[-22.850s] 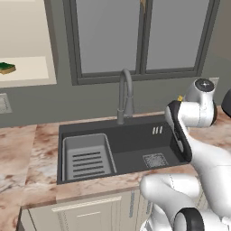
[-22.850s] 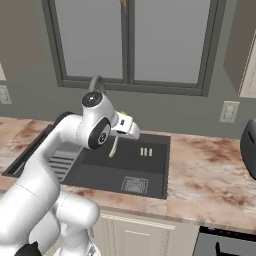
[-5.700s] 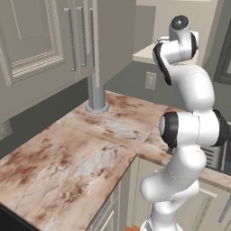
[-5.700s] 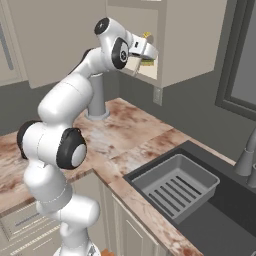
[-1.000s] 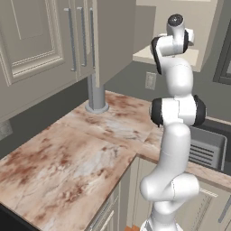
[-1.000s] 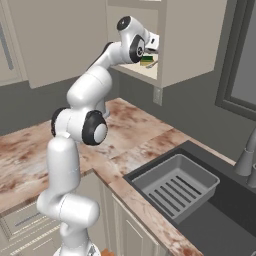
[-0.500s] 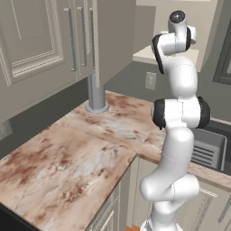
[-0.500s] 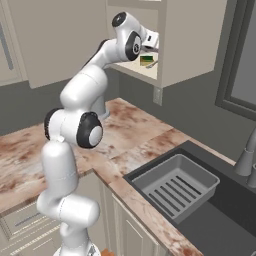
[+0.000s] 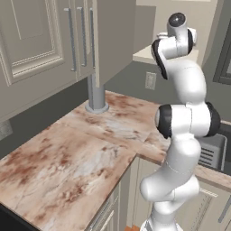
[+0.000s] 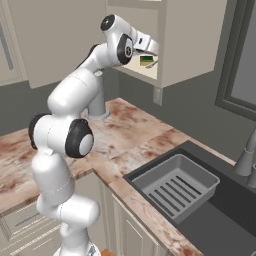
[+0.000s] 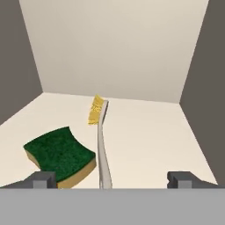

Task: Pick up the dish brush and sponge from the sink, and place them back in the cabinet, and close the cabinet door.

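Observation:
Inside the open cabinet (image 10: pixel 186 45) the sponge (image 11: pixel 59 154), dark green over yellow, lies flat on the pale shelf. Right beside it lies the dish brush (image 11: pixel 102 140), a slim pale handle with yellow bristles at the end toward the back wall. My gripper (image 11: pixel 113 180) is open at the front of the shelf, and the brush handle end lies between its fingertips (image 11: pixel 41 179) with neither touching it. In the right base view the gripper (image 10: pixel 150 47) hovers at the cabinet mouth just above the sponge (image 10: pixel 146 60). The cabinet door (image 9: pixel 115 38) stands open. The sink (image 10: pixel 220 222) lies far right.
A grey upright cylinder (image 9: pixel 96 92) stands on the marble counter (image 9: pixel 67 158) below the cabinet. A wall outlet (image 10: pixel 157 96) sits under the cabinet. The ribbed drainer tray (image 10: pixel 175 187) fills the sink's left end, and a grey faucet (image 10: pixel 245 160) rises at the right edge.
My wrist has drawn back a little from the cabinet, away from the shelf. The sponge and brush lie still. The jaws stay open.

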Controlling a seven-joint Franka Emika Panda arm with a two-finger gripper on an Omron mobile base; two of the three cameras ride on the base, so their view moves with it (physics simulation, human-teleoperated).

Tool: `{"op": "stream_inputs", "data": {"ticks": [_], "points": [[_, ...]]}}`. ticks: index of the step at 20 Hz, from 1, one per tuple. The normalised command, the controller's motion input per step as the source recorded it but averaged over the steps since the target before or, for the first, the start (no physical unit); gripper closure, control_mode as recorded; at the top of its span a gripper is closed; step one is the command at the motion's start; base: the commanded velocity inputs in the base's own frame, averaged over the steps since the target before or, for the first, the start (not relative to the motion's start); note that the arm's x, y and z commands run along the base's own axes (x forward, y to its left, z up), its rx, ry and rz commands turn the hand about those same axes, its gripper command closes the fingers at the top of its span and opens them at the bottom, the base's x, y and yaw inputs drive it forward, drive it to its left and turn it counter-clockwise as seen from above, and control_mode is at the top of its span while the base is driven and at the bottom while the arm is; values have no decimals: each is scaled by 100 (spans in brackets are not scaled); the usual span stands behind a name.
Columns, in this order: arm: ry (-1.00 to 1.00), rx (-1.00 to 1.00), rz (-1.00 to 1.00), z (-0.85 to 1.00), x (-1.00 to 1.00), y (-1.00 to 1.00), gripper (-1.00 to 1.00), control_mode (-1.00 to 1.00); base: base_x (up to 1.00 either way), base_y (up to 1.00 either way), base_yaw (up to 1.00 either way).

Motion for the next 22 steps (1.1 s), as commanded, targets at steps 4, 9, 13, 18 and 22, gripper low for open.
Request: {"op": "stream_inputs", "data": {"ticks": [4, 9, 13, 18, 22], "points": [[-9, 0, 0, -12, -44, 24, -100, -100, 0, 0, 0], [-10, 0, 0, 0, -53, 20, -100, -100, 0, 0, 0], [-11, -1, 0, 4, -57, 17, -100, -100, 0, 0, 0], [-9, -2, 0, 13, -54, 23, -100, -100, 0, 0, 0], [-5, -3, 0, 18, -48, 24, -100, -100, 0, 0, 0]]}}
